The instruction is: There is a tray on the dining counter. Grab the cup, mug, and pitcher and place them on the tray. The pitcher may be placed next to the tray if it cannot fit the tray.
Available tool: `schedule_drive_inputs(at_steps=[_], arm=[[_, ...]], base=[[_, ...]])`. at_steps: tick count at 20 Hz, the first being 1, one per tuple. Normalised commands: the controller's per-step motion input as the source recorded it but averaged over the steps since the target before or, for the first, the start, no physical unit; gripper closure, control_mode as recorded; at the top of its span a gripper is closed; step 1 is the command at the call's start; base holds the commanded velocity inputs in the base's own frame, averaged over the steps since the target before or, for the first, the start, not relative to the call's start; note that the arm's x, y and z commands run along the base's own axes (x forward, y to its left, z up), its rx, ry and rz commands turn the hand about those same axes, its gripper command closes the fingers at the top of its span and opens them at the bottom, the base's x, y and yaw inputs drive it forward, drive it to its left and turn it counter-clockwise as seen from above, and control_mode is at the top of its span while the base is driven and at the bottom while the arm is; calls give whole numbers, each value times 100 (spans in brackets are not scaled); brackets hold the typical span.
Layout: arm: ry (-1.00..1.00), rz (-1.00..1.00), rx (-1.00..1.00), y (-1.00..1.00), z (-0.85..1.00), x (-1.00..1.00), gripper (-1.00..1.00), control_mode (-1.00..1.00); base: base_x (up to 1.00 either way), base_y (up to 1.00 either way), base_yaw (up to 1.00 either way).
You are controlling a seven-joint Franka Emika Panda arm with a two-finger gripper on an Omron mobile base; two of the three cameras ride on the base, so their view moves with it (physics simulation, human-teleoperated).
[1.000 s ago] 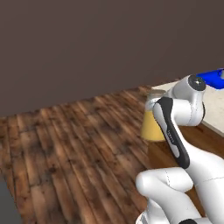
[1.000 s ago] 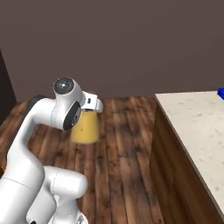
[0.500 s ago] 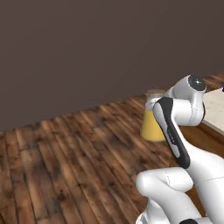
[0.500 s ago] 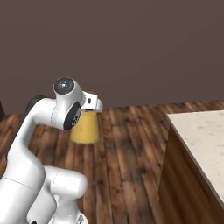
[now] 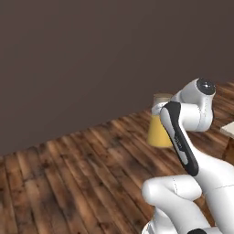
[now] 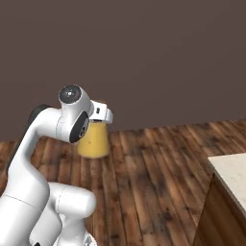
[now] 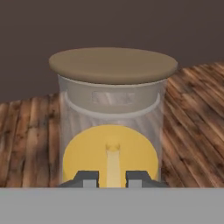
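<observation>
The pitcher point(image 7: 112, 127), a clear glass carafe with orange liquid and a round brown lid, is held up in the air in front of the arm, above the wooden floor point(image 5: 68, 183). The gripper point(image 7: 112, 178) is clamped on it, high at the near side. A corner of the beige speckled desk point(image 6: 233, 175) is seen at the right edge of the right base view. The carrying step is judged to be in hand, the pitcher being transported away from the desk. Next, the base would have to be brought to the desk so that the pitcher can be set down upright on or beside the tray.
</observation>
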Motion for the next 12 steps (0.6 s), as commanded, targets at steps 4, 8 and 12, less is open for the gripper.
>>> schedule_drive_inputs(at_steps=[4,8,12], arm=[[0,0,0,0,0,0,100,100],[0,0,0,0,0,0,100,100],[0,0,0,0,0,0,100,100]], base=[[100,70,-11],[100,71,-13],[100,62,-18]])
